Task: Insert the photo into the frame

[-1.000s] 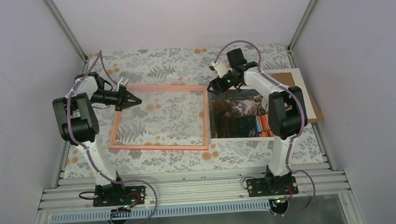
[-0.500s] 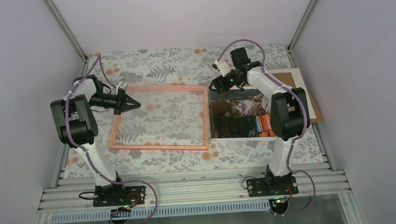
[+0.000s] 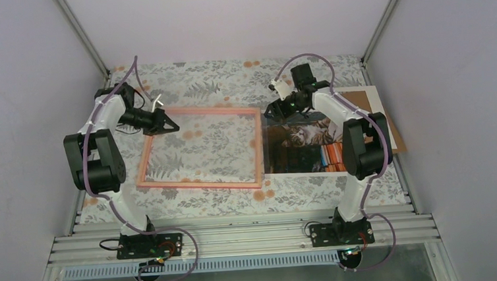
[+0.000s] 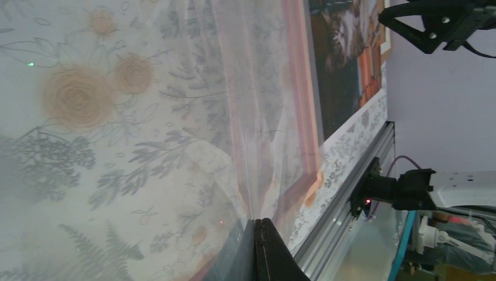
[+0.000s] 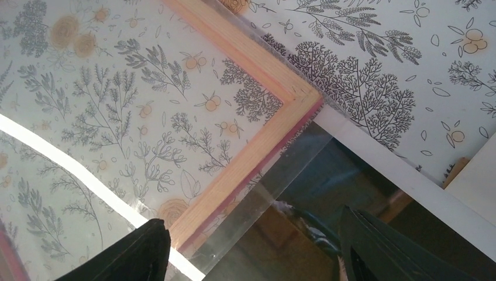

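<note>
frame (image 3: 199, 185) lies flat on the bench (image 3: 228, 76), left of centre: thin rectangular rails, salmon wood-tone face with a pinker inner edge, and the bench's cloth, grey ferns and orange blooms, shows through the middle. photo (image 3: 299, 140) lies flat just right of it, its left edge against the frame's right rail. It's a glossy print with a dark ground, a tabby-and-white cat, coloured book spines at the near right and a thin white border. A brown board (image 3: 398, 142) pokes out past the photo on the far right, a pale sheet on top of it. left pincer (image 3: 169, 126) is at the frame's far left corner. In its wrist view the pincer (image 4: 263, 234) is pressed together, and a clear film (image 4: 257, 146) puckers in creases toward the tips, so it looks pinched there. right pincer (image 3: 271, 110) sits above the frame's far right corner. Its wrist view shows the pincer (image 5: 263, 257) spread wide, black fingers (image 5: 146, 252) on either side, nothing between them. Below it is the mitred frame (image 5: 245, 161) corner, and a shiny clear film (image 5: 286, 170) edge laps past that corner onto the dark photo (image 5: 362, 181).
</note>
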You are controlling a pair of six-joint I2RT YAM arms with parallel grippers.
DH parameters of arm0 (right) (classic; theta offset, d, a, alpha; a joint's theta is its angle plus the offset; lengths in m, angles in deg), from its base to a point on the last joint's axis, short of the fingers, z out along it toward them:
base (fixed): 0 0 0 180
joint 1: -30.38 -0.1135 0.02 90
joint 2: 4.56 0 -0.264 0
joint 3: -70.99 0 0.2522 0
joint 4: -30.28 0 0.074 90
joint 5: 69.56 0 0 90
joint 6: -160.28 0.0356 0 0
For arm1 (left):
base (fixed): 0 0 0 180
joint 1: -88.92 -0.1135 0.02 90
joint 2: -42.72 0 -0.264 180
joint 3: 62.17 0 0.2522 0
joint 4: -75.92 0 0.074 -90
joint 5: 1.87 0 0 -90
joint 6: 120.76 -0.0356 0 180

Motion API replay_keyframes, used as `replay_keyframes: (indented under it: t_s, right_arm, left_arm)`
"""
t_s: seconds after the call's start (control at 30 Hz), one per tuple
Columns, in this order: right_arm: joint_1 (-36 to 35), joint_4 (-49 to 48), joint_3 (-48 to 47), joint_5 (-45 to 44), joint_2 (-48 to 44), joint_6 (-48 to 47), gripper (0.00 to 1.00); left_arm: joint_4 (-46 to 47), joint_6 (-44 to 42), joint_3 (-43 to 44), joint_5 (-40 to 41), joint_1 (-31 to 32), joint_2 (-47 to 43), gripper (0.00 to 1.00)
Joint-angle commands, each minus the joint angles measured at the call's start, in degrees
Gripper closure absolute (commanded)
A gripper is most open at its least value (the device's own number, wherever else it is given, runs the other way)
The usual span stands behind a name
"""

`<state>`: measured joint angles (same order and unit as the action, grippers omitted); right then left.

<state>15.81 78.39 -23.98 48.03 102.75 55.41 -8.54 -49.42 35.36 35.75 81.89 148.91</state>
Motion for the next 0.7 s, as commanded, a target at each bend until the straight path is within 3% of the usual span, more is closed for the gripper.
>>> replay_keyframes:
  t_s: [0.0,0.67]
  right_arm:
    - [-0.42,-1.22,-0.2,0.33,-1.51,0.5,0.28]
    - [-7.22,-3.62,-22.17,-7.87,17.64,-1.3,0.32]
  left_arm:
    - [1.83,-1.38,-1.07,3.05,-0.79,0.05,0.98]
    - [4.1,-1.22,-4.39,6.44,-2.72,5.48,0.98]
